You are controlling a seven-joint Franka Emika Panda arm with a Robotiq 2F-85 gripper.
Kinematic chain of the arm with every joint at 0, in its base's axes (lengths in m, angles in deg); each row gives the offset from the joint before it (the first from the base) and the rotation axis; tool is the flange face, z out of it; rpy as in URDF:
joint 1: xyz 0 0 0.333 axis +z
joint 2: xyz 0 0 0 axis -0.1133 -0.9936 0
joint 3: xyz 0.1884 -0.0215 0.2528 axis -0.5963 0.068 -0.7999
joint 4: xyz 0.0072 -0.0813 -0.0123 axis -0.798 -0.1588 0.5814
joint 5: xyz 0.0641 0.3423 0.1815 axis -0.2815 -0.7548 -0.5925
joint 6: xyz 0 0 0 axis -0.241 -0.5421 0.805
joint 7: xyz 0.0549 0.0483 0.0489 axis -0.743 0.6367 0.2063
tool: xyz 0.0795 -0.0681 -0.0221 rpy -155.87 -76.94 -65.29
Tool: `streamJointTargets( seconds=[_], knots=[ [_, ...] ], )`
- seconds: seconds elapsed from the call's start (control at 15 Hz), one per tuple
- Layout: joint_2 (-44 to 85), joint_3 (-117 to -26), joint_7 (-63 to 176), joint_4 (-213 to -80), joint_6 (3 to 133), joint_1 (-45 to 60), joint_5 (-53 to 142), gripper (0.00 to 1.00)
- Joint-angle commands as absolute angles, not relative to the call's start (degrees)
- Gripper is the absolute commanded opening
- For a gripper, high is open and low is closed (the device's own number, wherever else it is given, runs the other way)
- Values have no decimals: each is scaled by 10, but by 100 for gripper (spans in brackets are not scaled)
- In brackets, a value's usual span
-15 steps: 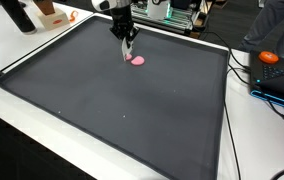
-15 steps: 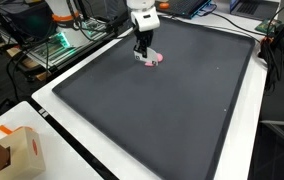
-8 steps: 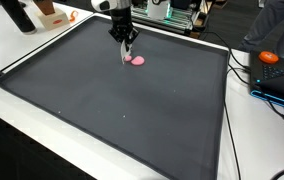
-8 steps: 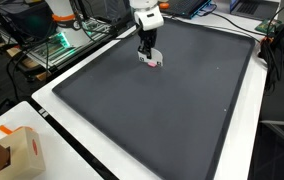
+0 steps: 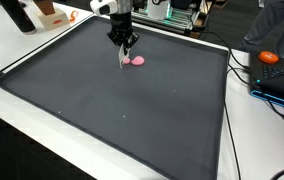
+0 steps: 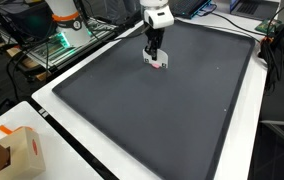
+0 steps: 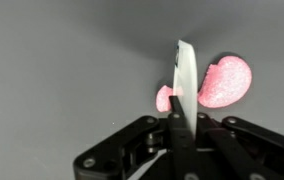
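The tool (image 7: 179, 125) is closed tight on a thin white blade (image 7: 183, 75), which stands on its edge and points down to the black mat (image 5: 132, 120) on the table (image 5: 42, 45). In the wrist view the blade's tip is between a pink lump (image 7: 225, 82) on its right and a small pink bit (image 7: 162, 99) on its left. It seems to touch both, but I cannot tell this for sure. In an exterior view the lump (image 5: 136, 61) lies in the far part of the mat, just right of the blade, with the tool (image 5: 126, 47) above it. I judge that the step in hand is working the blade at the lump's edge, to part or push it. The next move needs the blade kept upright, a firm grip, and light pressure, so that the soft piece does not stick or slide.
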State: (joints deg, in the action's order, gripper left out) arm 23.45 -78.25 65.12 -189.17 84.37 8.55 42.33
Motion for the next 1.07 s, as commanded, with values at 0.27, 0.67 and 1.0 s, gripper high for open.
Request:
streamJointTargets(
  seconds=[0.27,0.67,1.0],
  knots=[
    [163,-787,602,-1817,814,98,424,1],
    [143,-791,605,-1790,817,101,424,1],
    [129,-792,602,-1763,806,104,426,1]
  ],
)
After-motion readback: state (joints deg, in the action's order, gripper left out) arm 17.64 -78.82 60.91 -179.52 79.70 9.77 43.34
